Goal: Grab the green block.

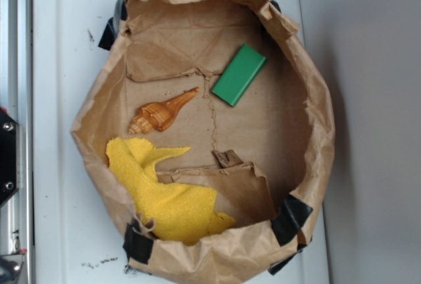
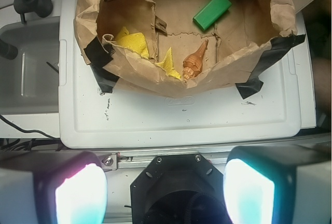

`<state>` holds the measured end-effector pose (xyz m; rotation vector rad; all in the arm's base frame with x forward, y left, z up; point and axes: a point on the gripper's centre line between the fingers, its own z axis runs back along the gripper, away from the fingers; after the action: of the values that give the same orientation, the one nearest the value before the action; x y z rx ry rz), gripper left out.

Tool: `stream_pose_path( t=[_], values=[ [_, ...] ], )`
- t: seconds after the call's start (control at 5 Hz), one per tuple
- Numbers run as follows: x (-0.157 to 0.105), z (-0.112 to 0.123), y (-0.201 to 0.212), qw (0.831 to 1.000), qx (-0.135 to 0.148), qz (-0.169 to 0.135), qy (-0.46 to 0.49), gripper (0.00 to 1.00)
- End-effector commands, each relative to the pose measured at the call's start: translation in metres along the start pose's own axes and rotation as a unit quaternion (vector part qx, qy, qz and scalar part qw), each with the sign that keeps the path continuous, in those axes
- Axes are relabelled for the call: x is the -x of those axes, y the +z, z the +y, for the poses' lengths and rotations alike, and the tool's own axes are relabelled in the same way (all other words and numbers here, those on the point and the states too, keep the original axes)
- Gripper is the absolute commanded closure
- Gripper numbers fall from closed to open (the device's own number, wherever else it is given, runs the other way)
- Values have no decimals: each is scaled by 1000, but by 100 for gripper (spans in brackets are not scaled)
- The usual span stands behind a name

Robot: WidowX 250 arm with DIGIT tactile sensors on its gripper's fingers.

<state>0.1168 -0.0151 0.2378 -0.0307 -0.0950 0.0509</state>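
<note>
From my wrist camera, the nearest thing is my own gripper (image 2: 165, 186): its two glowing fingers (image 2: 80, 195) sit at the bottom corners of the frame with a wide gap between them and nothing in that gap, so I read it as released. It hangs short of the work area, above a metal rail, well apart from everything I care about.

Just beyond the rail lies a white plastic lid (image 2: 176, 123), scuffed with a few dark marks. On its far part sits a crumpled brown paper bag (image 2: 171, 81), rolled down into a shallow open basin and patched with black tape (image 2: 101, 66) at its corners.

Inside the bag, close to the near wall, I see a yellow cloth (image 2: 134, 42) bunched toward the left, partly hidden by that wall. Just to its right is an orange seashell (image 2: 194, 60), its blunt end toward me and its tip pointing away.

Farther in, right of centre on the bag's floor, lies the green block (image 2: 212, 10). It rests flat, angled diagonally, apart from the shell and near the far-right wall. The exterior view confirms it: the green block (image 1: 239, 75) lies clear, untouched, with open paper all round it.
</note>
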Motion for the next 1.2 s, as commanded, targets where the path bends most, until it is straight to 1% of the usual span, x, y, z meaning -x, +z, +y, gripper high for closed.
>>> stream_pose_path(
  t=[0.0, 0.2, 0.4, 0.6, 1.0],
  values=[
    [0, 0, 0, 1000, 0, 0, 0, 0],
    [-40, -2, -14, 998, 14, 35, 51, 0],
    [-60, 10, -23, 996, 17, 47, 71, 0],
    [-82, 17, -46, 997, 42, 22, 59, 0],
    [-82, 17, -46, 997, 42, 22, 59, 0]
  ],
)
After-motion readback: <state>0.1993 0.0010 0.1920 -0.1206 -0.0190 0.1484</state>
